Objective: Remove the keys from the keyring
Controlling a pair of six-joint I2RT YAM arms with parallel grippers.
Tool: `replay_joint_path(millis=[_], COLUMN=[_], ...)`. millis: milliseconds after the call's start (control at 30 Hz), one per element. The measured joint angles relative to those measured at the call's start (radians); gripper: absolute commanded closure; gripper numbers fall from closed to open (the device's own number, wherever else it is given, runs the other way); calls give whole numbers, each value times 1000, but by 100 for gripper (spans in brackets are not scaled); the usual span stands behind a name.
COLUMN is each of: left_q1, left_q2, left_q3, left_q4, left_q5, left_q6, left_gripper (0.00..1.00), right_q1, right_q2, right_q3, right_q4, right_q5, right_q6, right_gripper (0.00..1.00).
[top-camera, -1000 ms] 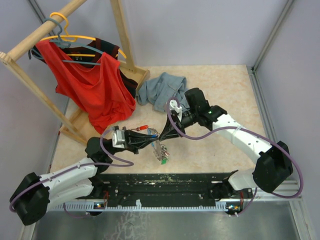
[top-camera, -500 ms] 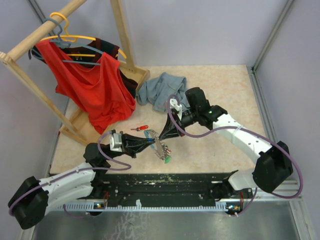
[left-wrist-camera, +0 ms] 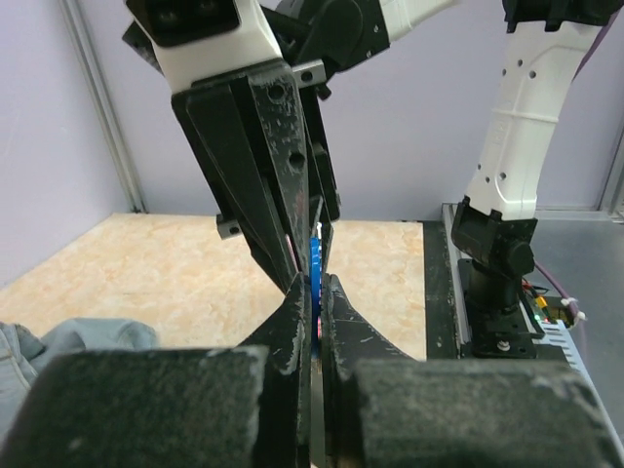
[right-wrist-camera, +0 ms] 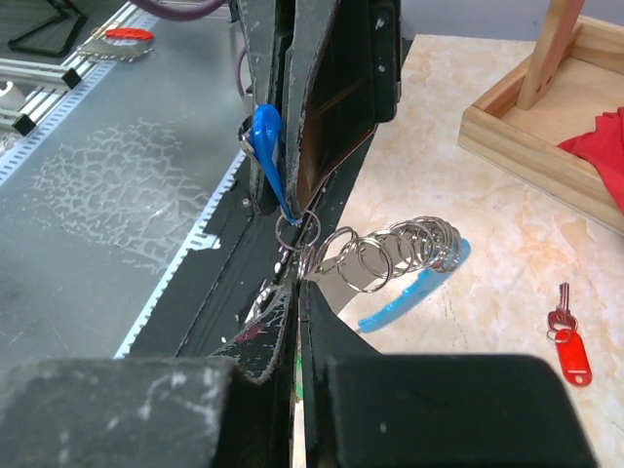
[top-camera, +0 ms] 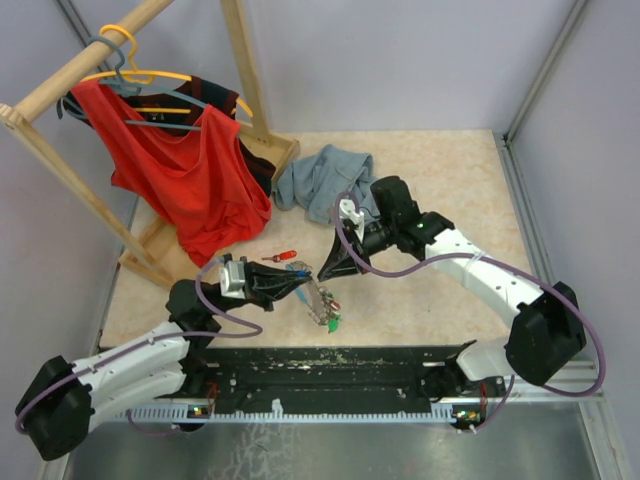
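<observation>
left gripper (left-wrist-camera: 314, 285) clamps one blue key (right-wrist-camera: 265, 132), right gripper (right-wrist-camera: 297, 285) clamps keyring (right-wrist-camera: 414, 244), one red key (right-wrist-camera: 570, 353) lies on the table

The top external camera looks down from above and behind the arm bases across the whole table (top-camera: 430, 170), while each wrist camera sights closely along its own tool, left tool (left-wrist-camera: 314, 292) and right tool (right-wrist-camera: 295, 292) facing each other, all three sharing the spot where the tips meet by the keyring (right-wrist-camera: 390, 255).

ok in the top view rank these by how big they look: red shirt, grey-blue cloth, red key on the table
1. red shirt, largest, though it hangs nearer the camera
2. grey-blue cloth
3. red key, tiny beside both
</observation>
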Motion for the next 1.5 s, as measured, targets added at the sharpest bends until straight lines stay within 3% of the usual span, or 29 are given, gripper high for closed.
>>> replay_joint_path(millis=[300,467,1000,1500], left_q1=[0,0,0,0], left_q2=[43,68,133,135], left_q3=[103,129,149,149], left_q4=[-85,-95,-65,-47], left_q5=[22,38,80,80], left_q6=[34,40,19,9], left_gripper=[100,100,100,100], right_q1=[2,2,2,2], right_q2=[0,0,0,0], right_q3=[0,0,0,0], right_q4=[-7,-14,-7,4], right_q5=[-3,-13,-15,32], right_q6=[-32,-33,-5,10], right_gripper=[99,87,77,75])
